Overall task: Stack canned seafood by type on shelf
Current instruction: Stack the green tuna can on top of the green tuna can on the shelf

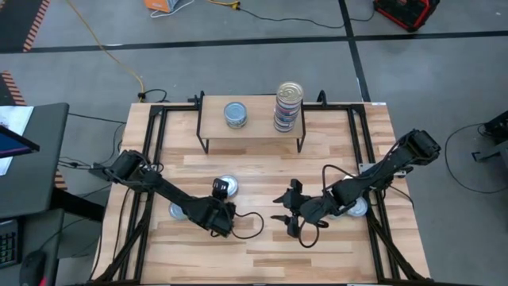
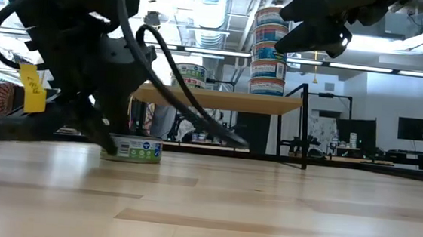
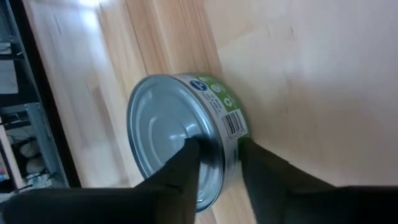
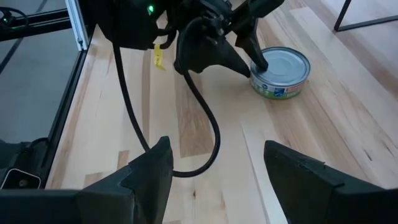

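The wood table point(image 1: 262, 238) stood on a grey floor with cables; the low view looked into a workshop with ceiling ducts and monitors. On the shelf point(image 1: 254, 127) sat a short stack point(image 1: 235, 114) and a tall stack point(image 1: 288, 106) of tins. The left gripper point(image 1: 223, 191) pinched the rim of a green-labelled tin point(image 3: 180, 137) lying on the table before the shelf; both wrist views showed one finger point(image 3: 180, 177) on the lid and one outside the wall. The right gripper point(image 1: 284, 210) hovered nearby, fingers spread, empty. Two more tins point(image 1: 179, 211) point(image 1: 359, 208) lay partly under the arms.
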`<control>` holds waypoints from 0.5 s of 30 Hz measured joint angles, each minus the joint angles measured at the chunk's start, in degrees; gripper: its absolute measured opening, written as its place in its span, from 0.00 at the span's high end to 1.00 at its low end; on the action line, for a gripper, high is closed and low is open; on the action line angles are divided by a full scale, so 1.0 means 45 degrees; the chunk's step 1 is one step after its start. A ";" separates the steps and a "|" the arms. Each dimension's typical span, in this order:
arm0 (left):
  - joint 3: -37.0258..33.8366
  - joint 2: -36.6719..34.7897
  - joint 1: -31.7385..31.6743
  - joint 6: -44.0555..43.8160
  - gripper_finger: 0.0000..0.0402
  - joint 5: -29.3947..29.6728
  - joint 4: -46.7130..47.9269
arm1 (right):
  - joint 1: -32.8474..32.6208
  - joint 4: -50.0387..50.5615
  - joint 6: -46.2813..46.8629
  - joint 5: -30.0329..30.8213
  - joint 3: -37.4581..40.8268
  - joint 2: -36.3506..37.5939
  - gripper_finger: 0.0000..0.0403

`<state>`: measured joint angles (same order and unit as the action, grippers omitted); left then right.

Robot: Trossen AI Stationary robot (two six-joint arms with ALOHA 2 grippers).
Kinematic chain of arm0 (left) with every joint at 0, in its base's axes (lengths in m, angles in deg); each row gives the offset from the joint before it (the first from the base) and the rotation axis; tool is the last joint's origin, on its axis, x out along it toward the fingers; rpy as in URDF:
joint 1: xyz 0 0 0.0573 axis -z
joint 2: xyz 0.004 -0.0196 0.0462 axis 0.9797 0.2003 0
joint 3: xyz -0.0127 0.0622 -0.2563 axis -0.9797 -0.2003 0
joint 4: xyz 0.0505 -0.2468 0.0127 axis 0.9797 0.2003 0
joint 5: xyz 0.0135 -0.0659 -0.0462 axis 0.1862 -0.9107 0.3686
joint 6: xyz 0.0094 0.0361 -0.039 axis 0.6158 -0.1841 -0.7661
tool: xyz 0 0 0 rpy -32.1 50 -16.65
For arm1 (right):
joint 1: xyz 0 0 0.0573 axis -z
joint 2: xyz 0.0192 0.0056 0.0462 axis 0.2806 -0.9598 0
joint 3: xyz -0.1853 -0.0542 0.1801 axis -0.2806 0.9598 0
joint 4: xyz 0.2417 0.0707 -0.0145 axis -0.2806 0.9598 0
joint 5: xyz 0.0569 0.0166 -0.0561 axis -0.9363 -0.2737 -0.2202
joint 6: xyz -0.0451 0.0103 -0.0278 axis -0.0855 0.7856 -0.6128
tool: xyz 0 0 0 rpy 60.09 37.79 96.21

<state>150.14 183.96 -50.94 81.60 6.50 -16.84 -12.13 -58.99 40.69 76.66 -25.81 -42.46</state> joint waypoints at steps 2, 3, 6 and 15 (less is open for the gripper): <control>0.0022 -0.0030 0.0000 -0.0157 0.81 -0.0256 -0.0001 | 0.0000 -0.0005 0.0000 0.0000 0.0000 0.0000 0.31; 0.0019 -0.0040 -0.0016 -0.0257 0.85 -0.0396 -0.0009 | 0.0000 -0.0005 0.0000 0.0000 0.0000 0.0000 0.31; -0.0076 -0.0058 -0.0029 -0.0465 0.94 -0.0492 -0.0109 | 0.0000 -0.0005 0.0002 0.0000 0.0000 0.0000 0.31; -0.0110 -0.0032 0.0144 -0.1290 1.00 -0.0721 -0.0132 | 0.0000 -0.0002 0.0003 0.0000 0.0000 0.0000 0.31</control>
<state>149.65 183.82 -50.29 75.80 3.26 -17.43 -12.13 -58.99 40.71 76.66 -25.81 -42.46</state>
